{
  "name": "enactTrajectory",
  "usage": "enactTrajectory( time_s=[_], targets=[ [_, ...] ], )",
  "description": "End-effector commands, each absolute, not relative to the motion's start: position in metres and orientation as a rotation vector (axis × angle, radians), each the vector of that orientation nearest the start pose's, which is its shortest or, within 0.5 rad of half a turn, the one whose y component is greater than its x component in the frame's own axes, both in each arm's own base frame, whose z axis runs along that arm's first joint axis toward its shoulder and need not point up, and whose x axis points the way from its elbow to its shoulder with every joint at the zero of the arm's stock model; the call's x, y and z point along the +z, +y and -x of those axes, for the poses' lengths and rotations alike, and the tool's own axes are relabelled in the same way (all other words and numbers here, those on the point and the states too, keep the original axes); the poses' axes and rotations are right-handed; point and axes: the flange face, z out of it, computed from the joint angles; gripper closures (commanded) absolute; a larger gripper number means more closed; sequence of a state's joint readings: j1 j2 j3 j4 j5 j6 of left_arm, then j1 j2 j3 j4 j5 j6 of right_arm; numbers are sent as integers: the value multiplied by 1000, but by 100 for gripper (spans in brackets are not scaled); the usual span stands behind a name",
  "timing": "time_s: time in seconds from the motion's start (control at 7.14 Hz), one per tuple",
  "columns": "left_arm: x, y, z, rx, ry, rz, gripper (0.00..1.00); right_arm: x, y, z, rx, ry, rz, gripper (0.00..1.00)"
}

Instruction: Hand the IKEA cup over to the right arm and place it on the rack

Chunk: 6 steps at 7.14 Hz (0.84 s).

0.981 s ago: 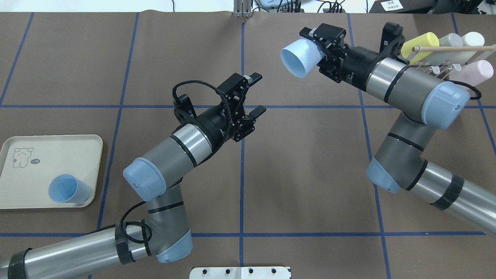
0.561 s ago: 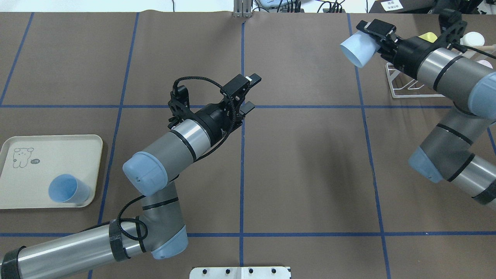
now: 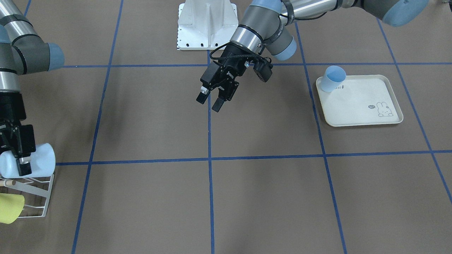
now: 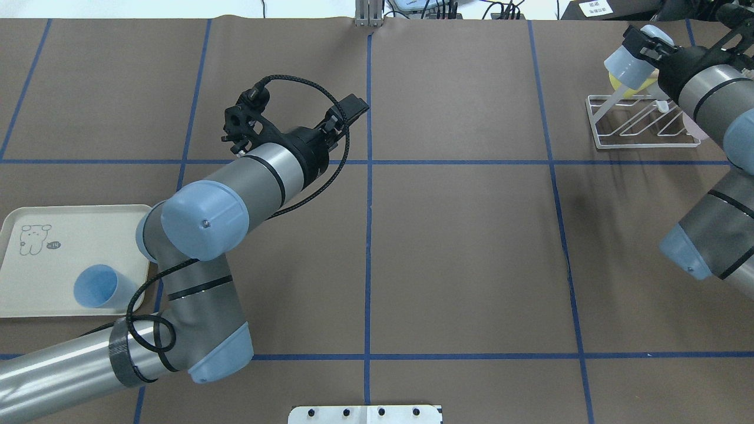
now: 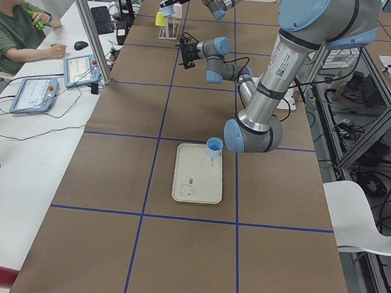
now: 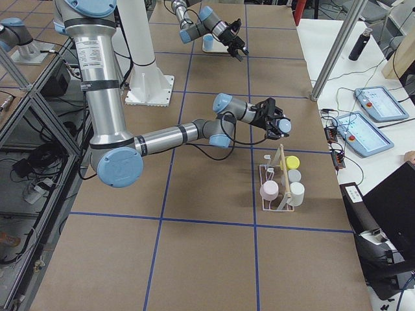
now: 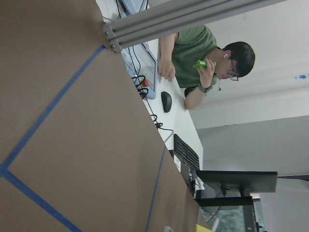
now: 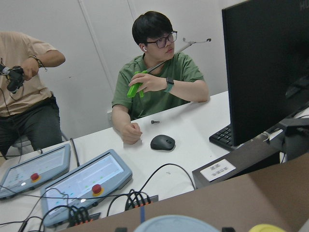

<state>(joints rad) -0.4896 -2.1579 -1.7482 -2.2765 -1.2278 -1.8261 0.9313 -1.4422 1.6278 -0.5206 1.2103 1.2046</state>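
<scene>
Overhead exterior view: the right gripper [image 4: 643, 52] is clamped on the pale-blue IKEA cup [image 4: 623, 68], tipped sideways at the table's far right, over the left end of the white rack [image 4: 642, 126] and just beside a yellow cup [image 3: 9, 208]; the left gripper [image 3: 210, 101] hangs mid-table, jaws apart and empty; another blue cup [image 4: 97, 287] sits on the tray [image 4: 35, 265] at the near left.

IKEA cup [image 3: 46, 158] — pale blue; rack [image 4: 642, 125] white wire; tray [image 3: 356, 107] cream, rabbit print; table [image 3: 268, 197] brown, blue grid lines.

blue cup [image 5: 214, 146] on tray [image 5: 195, 186], distant rack [image 5: 167, 33]
</scene>
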Motion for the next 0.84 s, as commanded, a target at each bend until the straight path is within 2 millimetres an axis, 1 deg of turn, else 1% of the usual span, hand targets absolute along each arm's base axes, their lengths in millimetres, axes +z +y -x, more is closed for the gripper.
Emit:
enactTrajectory(
  time_s=[0.0, 0.14, 0.28, 0.42, 0.7],
  targets=[
    [165, -455, -400, -744, 1245, -486, 0, 479, -544, 163, 657, -600, -1076, 100],
    [177, -458, -392, -740, 1227, -477, 0, 480, -536, 151, 632, -570, -1087, 100],
    [177, -457, -392, -738, 1226, -476, 0, 494, -526, 143, 618, -534, -1071, 100],
    [180, -457, -392, -738, 1222, -475, 0, 504, -521, 139, 580, -490, -1070, 100],
    [183, -457, -392, -738, 1219, -473, 0, 515, -526, 145, 575, -460, -1056, 100]
  ],
)
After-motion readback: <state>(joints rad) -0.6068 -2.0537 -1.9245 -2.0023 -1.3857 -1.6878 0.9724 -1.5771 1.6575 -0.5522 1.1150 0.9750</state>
